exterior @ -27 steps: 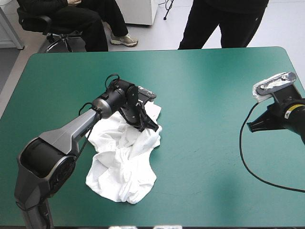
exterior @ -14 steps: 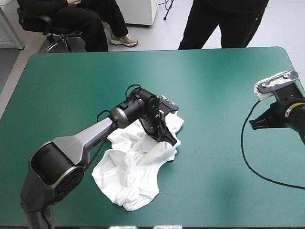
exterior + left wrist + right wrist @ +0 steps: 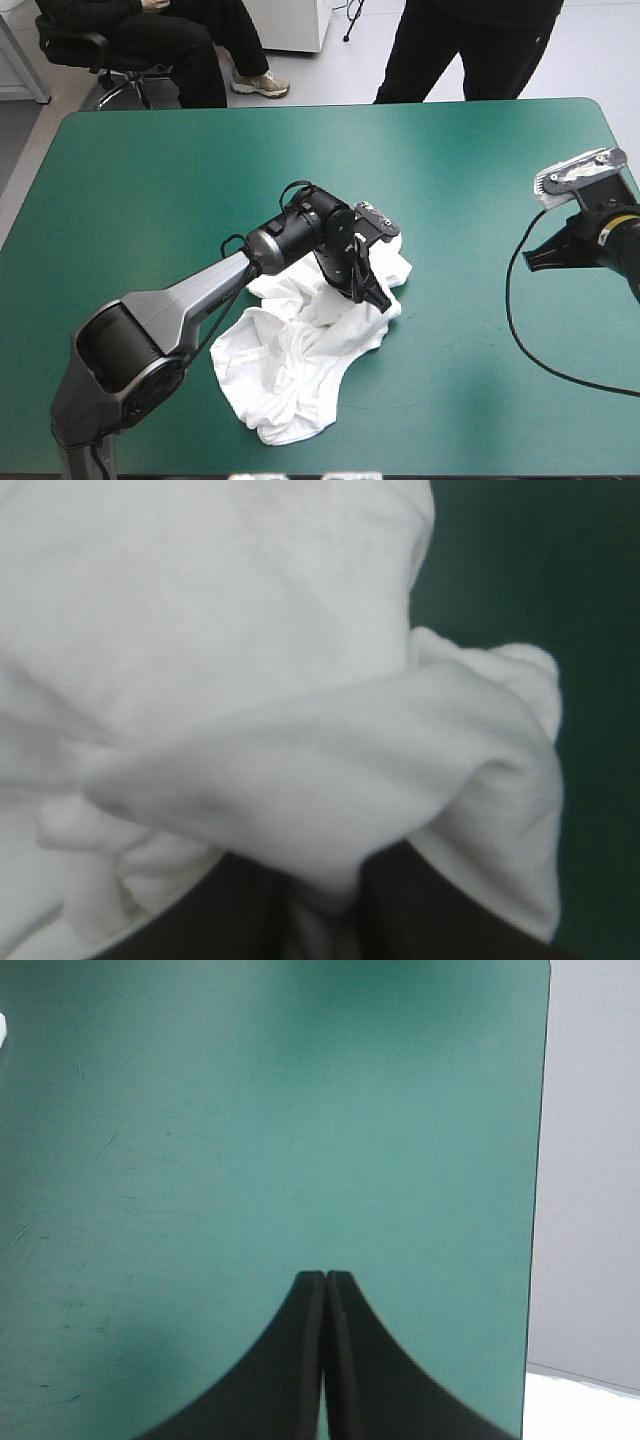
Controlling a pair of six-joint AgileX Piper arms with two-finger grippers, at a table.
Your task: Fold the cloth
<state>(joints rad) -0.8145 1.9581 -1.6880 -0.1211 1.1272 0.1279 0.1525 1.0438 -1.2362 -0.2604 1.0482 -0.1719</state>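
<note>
The white T-shirt (image 3: 300,345) lies as a crumpled heap on the teal-green table, a little left of the middle. My left gripper (image 3: 375,295) is down at the heap's right end, shut on the T-shirt, a fold bunched around its black fingers. Up close, the T-shirt (image 3: 250,680) fills the left wrist view, with a thick fold pinched between the two dark finger bases. My right gripper (image 3: 535,262) hovers near the table's right edge, far from the shirt. Its black fingers (image 3: 300,1350) meet in one pointed arch, shut on nothing.
Bare teal-green cover (image 3: 460,350) lies between the heap and the right arm. In the right wrist view the table's edge (image 3: 540,1160) runs close beside the shut fingers.
My left gripper has dragged the pinched end of the T-shirt to the right, and the whole heap has followed. The right arm has barely moved.
</note>
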